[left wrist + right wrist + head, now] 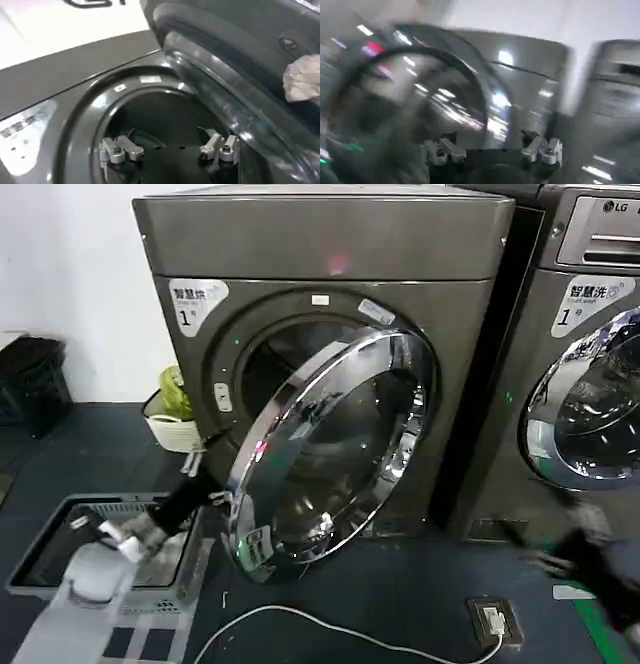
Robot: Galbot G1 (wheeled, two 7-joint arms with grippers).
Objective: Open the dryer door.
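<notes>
The dryer door (330, 449) hangs partly open at the centre of the head frame, its chrome ring swung out from the dryer (330, 244) and tilted toward the lower left, hinge side at the right, with the dark drum opening (275, 359) showing behind its upper left edge. The left claw (212, 482) sits at the lower left of that frame, right at the door's free edge by the dryer's front panel. In the left wrist frame its fingers (122, 149) are spread wide, nothing between them, pointing into the dark drum mouth, with the door's grey inner face (240, 65) sweeping across the upper right. Down at the lower right of the head frame, the right claw (560, 559) is a blur above the dark floor (400, 604), in front of the LG machine (590, 334). Its wrist frame shows the fingers (445, 149) apart too, gripping nothing, the door's ring (420, 55) smeared across the upper left. A white cable (330, 624) snakes over the floor to a socket (495, 621) at bottom right.
</notes>
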